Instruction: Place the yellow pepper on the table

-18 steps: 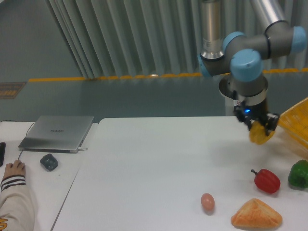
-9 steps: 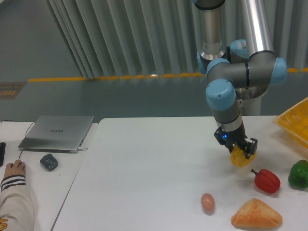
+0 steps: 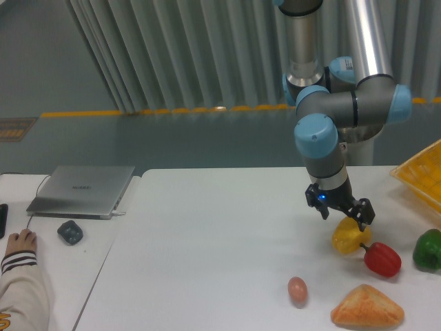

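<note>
Claw (image 3: 346,213) now spread, apparently clear of yellow pepper (image 3: 346,237), dropped onto table (image 3: 207,241), beside red pepper (image 3: 382,258)

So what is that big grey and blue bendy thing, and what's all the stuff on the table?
It is a robot arm, filmed by one camera in front of the table. Its tip is a claw with two fingers. The claw is right above a yellow pepper that looks set down on the table; I cannot tell if it has let go. Nearby lie a red pepper, a green pepper, an egg and some bread. A laptop is on the left.
</note>
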`<move>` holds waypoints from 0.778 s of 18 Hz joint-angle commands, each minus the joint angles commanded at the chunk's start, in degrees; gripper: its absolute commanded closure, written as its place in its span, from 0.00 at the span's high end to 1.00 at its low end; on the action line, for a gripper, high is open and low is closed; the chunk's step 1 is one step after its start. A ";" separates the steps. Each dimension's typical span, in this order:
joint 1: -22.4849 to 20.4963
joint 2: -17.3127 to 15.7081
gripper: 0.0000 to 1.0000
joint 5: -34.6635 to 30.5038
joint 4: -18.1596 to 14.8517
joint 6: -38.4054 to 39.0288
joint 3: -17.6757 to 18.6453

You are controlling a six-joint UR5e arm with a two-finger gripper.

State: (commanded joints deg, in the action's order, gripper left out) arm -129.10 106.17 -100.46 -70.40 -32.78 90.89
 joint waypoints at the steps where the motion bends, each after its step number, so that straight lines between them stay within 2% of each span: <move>1: -1.14 -0.44 1.00 0.09 0.08 0.00 -0.01; 3: -3.07 -2.80 1.00 0.27 0.08 -1.92 -0.18; 4: -4.74 -3.25 1.00 0.44 0.08 -5.33 -0.27; 7: -9.40 -5.44 1.00 4.47 0.08 -20.87 -0.36; 14: -18.36 -5.01 1.00 9.49 -0.88 -44.78 -1.85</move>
State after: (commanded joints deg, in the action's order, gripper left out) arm -147.47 101.16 -90.97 -71.27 -77.56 89.04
